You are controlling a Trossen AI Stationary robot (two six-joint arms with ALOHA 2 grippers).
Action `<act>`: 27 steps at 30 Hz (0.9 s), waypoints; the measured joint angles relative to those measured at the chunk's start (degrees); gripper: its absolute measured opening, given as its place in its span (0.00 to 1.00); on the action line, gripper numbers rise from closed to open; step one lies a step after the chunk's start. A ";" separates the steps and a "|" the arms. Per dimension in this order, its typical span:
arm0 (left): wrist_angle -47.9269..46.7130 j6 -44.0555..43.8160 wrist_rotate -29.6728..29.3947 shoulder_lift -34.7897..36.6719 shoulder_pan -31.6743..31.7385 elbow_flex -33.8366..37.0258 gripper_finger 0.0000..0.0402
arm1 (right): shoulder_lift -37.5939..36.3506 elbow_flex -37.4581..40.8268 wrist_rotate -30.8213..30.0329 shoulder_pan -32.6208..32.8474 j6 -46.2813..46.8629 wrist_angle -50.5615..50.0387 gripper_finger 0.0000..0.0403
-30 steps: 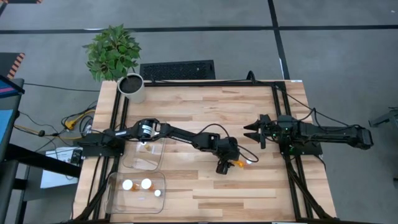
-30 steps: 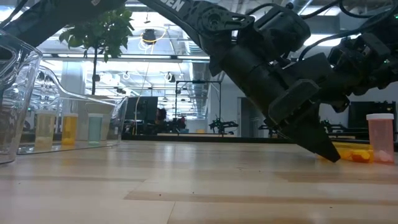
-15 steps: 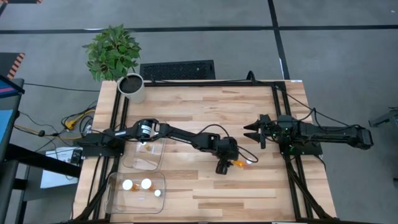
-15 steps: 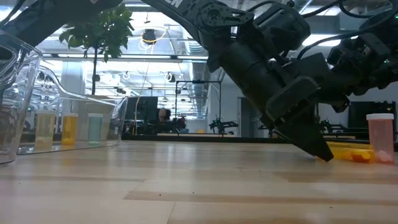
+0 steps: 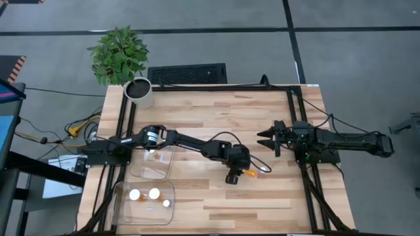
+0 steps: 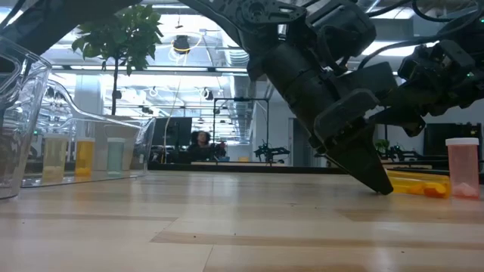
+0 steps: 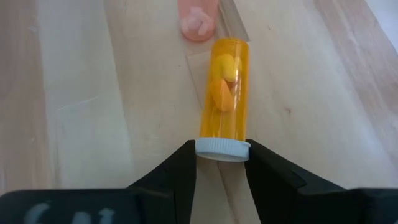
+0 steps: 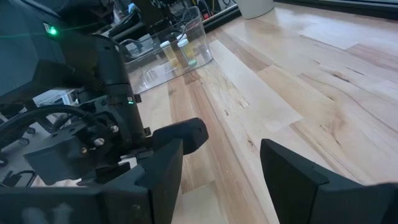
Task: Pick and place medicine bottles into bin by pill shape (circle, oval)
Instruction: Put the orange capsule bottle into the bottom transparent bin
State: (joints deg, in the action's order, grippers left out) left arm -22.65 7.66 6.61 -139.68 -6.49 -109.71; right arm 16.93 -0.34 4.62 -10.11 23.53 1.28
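An orange medicine bottle [image 7: 225, 87] with a white cap lies on its side near the table's middle [image 5: 251, 174], yellow-orange pills inside. My left gripper [image 7: 221, 163] reaches in from the left and is shut on it [image 6: 374, 177]. Just beyond the bottle's base stands a pinkish bottle [image 6: 463, 166], upright on its bottom [image 7: 198, 18]. My right gripper [image 8: 217, 177] waits open over the table's right side [image 5: 266, 137], holding nothing. Three more white-capped bottles [image 5: 149, 195] stand in the near clear bin [image 5: 121, 210]. My left gripper pinches the orange bottle's white cap [image 7: 222, 149] between its two fingers, one on each side of the cap's rim. The fingers slant down from the table's left and lie along the bottle. The bottle lies on the table [image 6: 414, 184], its base pointing away from the gripper.
Two clear bins sit at the table's left, the near one and a farther one [image 5: 152, 164] under my left arm. A potted plant [image 5: 121, 56] with its white pot [image 5: 139, 93] stands at the far left corner. Bare wood spreads across the near middle [image 5: 262, 210].
In the low view my left gripper has drawn back a little toward its own arm, and the lying orange bottle has slid a short way along the table with it. The pinkish bottle has stayed where it was.
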 joint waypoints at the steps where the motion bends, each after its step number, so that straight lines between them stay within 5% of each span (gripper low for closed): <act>1: 0.00 0.03 -0.04 0.02 -0.11 0.00 0.30 | 0.00 -0.02 0.00 0.00 0.02 0.00 0.56; 8: -4.62 -2.02 -1.08 2.33 -0.50 -0.07 0.27 | -0.02 0.00 0.00 0.00 0.00 0.00 0.56; 14: -12.01 -4.58 -7.51 6.26 -1.93 -0.11 0.29 | -0.02 0.00 0.00 0.00 0.00 0.02 0.56; 27: -54.31 -19.62 -17.59 21.01 -12.43 -0.20 0.29 | -0.02 0.00 -0.02 0.00 0.00 0.07 0.56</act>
State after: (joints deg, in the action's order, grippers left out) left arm -76.97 -11.97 -10.98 -118.67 -18.92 -109.91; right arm 16.91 -0.34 4.60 -10.11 23.53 1.34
